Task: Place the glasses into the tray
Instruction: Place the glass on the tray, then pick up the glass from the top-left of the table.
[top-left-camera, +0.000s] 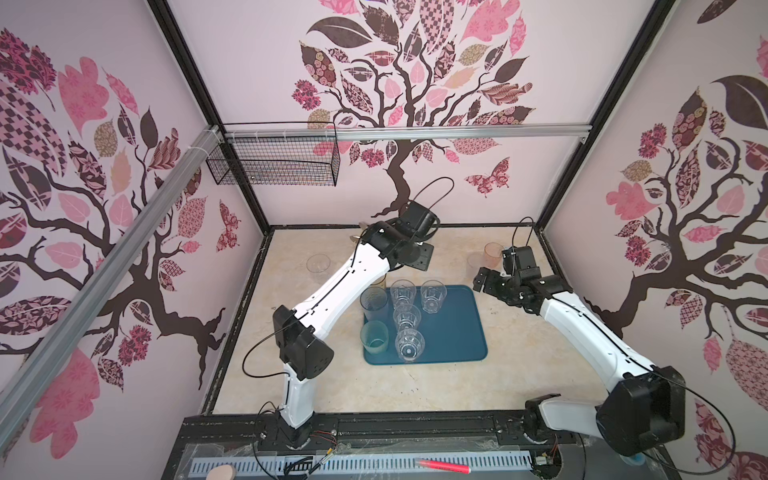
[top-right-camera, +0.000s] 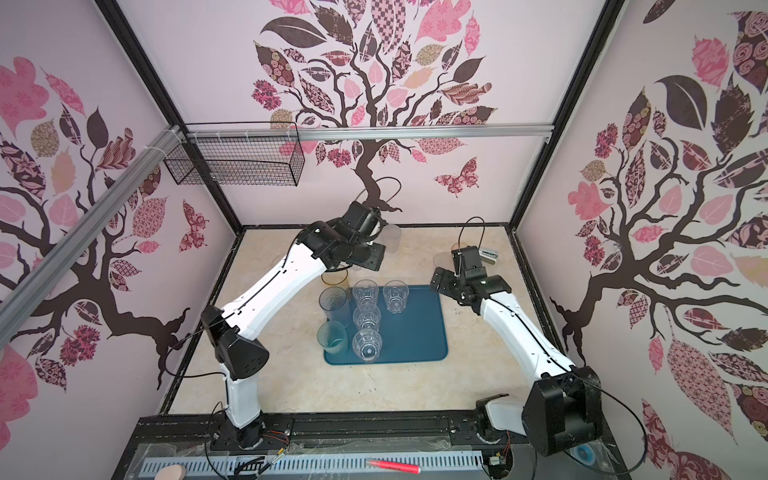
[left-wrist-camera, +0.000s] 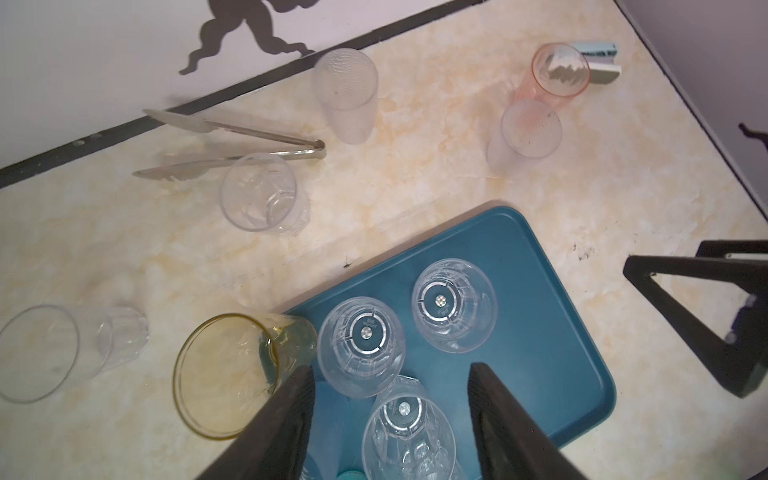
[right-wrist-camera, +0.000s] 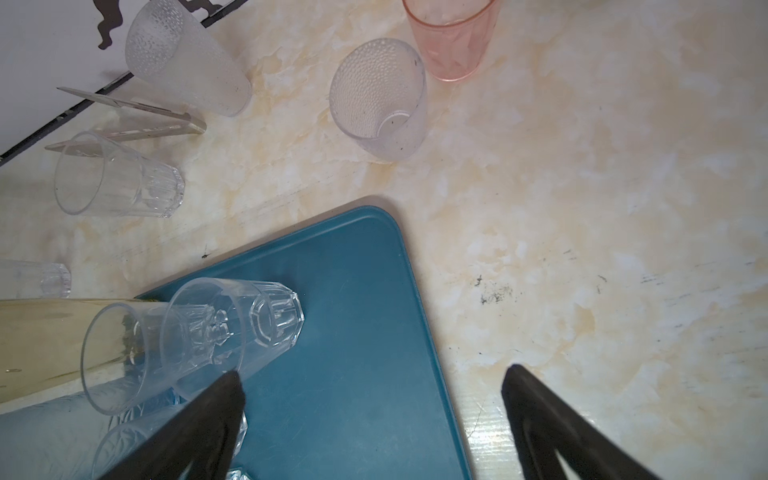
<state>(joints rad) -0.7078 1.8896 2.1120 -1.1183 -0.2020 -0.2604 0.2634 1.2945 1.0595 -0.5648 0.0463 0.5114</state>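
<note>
The teal-blue tray (top-left-camera: 455, 328) (top-right-camera: 419, 332) lies mid-table. Several glasses stand on its left half: clear faceted ones (top-left-camera: 403, 293) (left-wrist-camera: 453, 303) and frosted ones (top-left-camera: 374, 303). An amber glass (left-wrist-camera: 224, 374) stands at its far left corner. More glasses stand on the table behind: a clear one (left-wrist-camera: 257, 191), two frosted (left-wrist-camera: 347, 87) (right-wrist-camera: 378, 99) and a pink one (left-wrist-camera: 557, 70) (top-left-camera: 493, 254). My left gripper (left-wrist-camera: 392, 370) (top-left-camera: 417, 257) hangs open above the tray's far edge, holding nothing. My right gripper (right-wrist-camera: 374, 378) (top-left-camera: 482, 284) is open and empty over the tray's far right edge.
Steel tongs (left-wrist-camera: 232, 133) lie by the back wall next to the clear glass. A small stapler (left-wrist-camera: 598, 58) sits behind the pink glass. Another clear glass (top-left-camera: 318, 264) stands far left. A wire basket (top-left-camera: 274, 162) hangs on the back rail.
</note>
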